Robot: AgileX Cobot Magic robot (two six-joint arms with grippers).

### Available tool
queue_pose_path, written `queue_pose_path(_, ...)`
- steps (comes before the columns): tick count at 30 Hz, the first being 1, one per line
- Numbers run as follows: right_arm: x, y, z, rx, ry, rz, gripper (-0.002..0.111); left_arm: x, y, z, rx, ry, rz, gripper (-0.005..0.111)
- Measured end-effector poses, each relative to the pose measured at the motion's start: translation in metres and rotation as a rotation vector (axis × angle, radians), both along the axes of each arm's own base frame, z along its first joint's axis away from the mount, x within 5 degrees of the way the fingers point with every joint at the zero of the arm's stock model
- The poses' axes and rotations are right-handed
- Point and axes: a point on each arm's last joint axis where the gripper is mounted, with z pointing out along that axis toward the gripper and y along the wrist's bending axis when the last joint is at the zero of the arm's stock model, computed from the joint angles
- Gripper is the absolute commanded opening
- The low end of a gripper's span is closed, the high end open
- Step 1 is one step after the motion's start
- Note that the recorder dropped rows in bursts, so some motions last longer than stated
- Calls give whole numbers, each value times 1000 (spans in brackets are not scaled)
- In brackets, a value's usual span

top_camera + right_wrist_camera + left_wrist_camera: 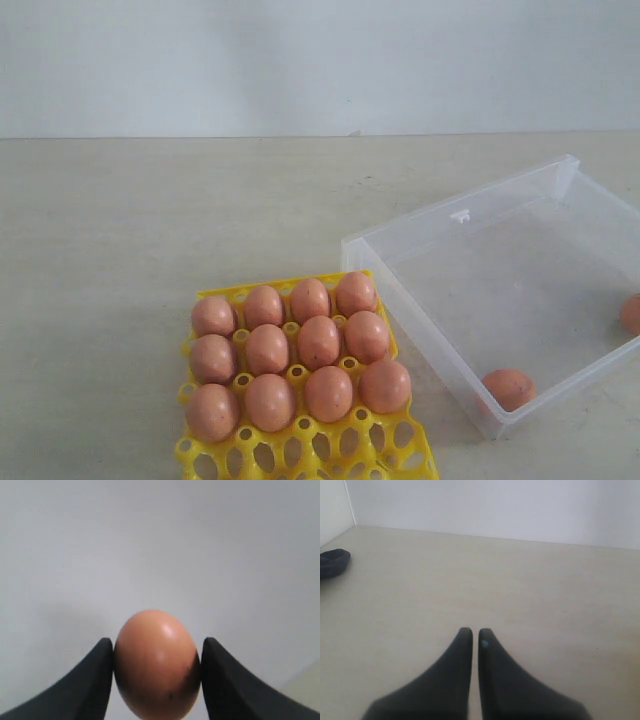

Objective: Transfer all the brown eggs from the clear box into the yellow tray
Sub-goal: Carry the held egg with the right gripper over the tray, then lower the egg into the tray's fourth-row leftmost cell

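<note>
One egg (156, 665) was clamped in the right gripper (157, 644). The left gripper (475, 632) was closed on nothing. Twelve eggs (318, 341) were seated in the tray (300, 452); two (508, 388) lay in the box (500, 290) beside it.

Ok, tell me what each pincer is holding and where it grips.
Right pincer holds one brown egg, clamped across two opposite sides at its widest part. Left pincer is shut and holds nothing.

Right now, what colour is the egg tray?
The tray is bright yellow, seen best in the exterior view.
</note>
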Motion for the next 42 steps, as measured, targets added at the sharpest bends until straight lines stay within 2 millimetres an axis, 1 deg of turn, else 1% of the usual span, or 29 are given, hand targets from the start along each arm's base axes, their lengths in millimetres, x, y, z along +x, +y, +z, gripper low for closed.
queue_pose_path(2, -1, 2, 17, -15, -115, 18, 0, 0, 0, 0, 0, 0, 0, 4)
queue_pose_path(4, -2, 7, 33, -52, -214, 75, 0, 0, 0, 0, 0, 0, 0, 4)
queue_pose_path(6, -5, 18, 47, -165, -283, 175, 0, 0, 0, 0, 0, 0, 0, 4)
queue_pose_path(7, -8, 25, 51, -186, -307, 247, 0, 0, 0, 0, 0, 0, 0, 4)
queue_pose_path(8, -10, 34, 52, -253, -311, 317, 0, 0, 0, 0, 0, 0, 0, 4)
queue_pose_path(10, -13, 52, 49, -303, -284, 483, 0, 0, 0, 0, 0, 0, 0, 4)
queue_pose_path(12, -17, 69, 44, -303, -256, 628, 0, 0, 0, 0, 0, 0, 0, 4)
queue_pose_path(13, -20, 81, 36, -326, -246, 731, 0, 0, 0, 0, 0, 0, 0, 4)
queue_pose_path(15, -27, 99, 24, -303, -249, 884, 0, 0, 0, 0, 0, 0, 0, 4)
queue_pose_path(16, -33, 112, 13, -273, -242, 974, 0, 0, 0, 0, 0, 0, 0, 4)
queue_pose_path(18, -42, 129, 0, -241, -252, 1086, 0, 0, 0, 0, 0, 0, 0, 4)
queue_pose_path(19, -48, 142, -12, -223, -244, 1145, 0, 0, 0, 0, 0, 0, 0, 4)
queue_pose_path(21, -57, 160, -31, -211, -220, 1217, 0, 0, 0, 0, 0, 0, 0, 4)
queue_pose_path(23, -75, 200, -77, -235, -116, 1387, 0, 0, 0, 0, 0, 0, 0, 4)
queue_pose_path(24, -80, 213, -92, -256, -74, 1450, 0, 0, 0, 0, 0, 0, 0, 4)
queue_pose_path(25, -83, 222, -102, -263, -48, 1492, 0, 0, 0, 0, 0, 0, 0, 4)
queue_pose_path(26, -85, 236, -120, -250, -4, 1561, 0, 0, 0, 0, 0, 0, 0, 4)
queue_pose_path(28, -84, 250, -147, -214, 55, 1639, 0, 0, 0, 0, 0, 0, 0, 4)
queue_pose_path(30, -80, 258, -173, -179, 134, 1682, 0, 0, 0, 0, 0, 0, 0, 4)
queue_pose_path(33, -79, 262, -195, -193, 204, 1720, 0, 0, 0, 0, 0, 0, 0, 4)
queue_pose_path(34, -79, 262, -203, -233, 239, 1724, 0, 0, 0, 0, 0, 0, 0, 4)
queue_pose_path(35, -79, 262, -206, -273, 254, 1720, 0, 0, 0, 0, 0, 0, 0, 4)
queue_pose_path(38, -71, 255, -224, -493, 376, 1620, 0, 0, 0, 0, 0, 0, 0, 4)
queue_pose_path(40, -68, 251, -230, -575, 416, 1579, 0, 0, 0, 0, 0, 0, 0, 4)
queue_pose_path(42, -67, 251, -231, -607, 408, 1575, 0, 0, 0, 0, 0, 0, 0, 4)
